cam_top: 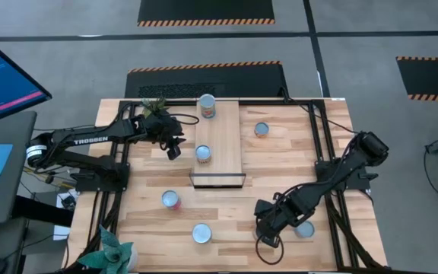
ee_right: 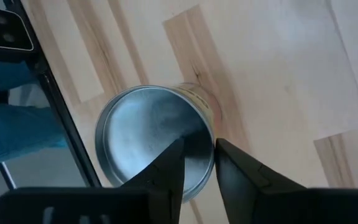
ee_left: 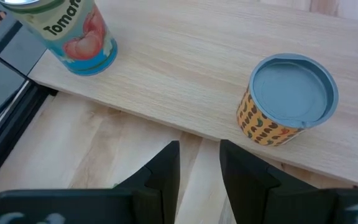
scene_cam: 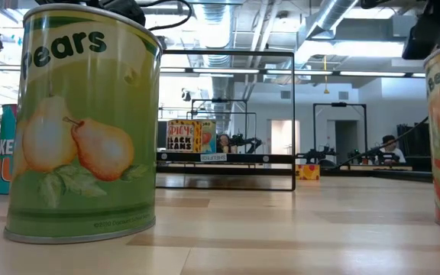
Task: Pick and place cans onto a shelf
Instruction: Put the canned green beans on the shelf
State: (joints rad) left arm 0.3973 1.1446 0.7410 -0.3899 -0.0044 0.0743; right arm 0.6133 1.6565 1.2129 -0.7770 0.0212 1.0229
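Observation:
The shelf point(cam_top: 220, 133) is a light board lying on the table's middle, far half. Two cans stand on it: a tomato can point(ee_left: 73, 31) at its far end and a yellow-patterned can point(ee_left: 288, 99) nearer. My left gripper point(ee_left: 199, 155) hovers open, with a narrow gap, beside the shelf's left edge point(cam_top: 173, 148). Several more cans stand on the table. My right gripper point(ee_right: 199, 158) is open by a narrow gap above the near-right can point(cam_top: 304, 228); one finger shows over its shiny top point(ee_right: 148, 140), the other outside its rim. My right gripper comes steeply from above at the near-right can's rim point(ee_right: 209, 127). I cannot tell whether its fingers touch the can. The can stands upright on the table.
Loose cans stand at the far right point(cam_top: 261, 130), near left point(cam_top: 171, 200) and near middle point(cam_top: 202, 233). The low view shows a pears can point(scene_cam: 82, 122) close up. Green plants sit at the far left point(cam_top: 154, 106) and near left point(cam_top: 114, 251). A black frame rail point(ee_right: 61, 112) runs beside the near-right can.

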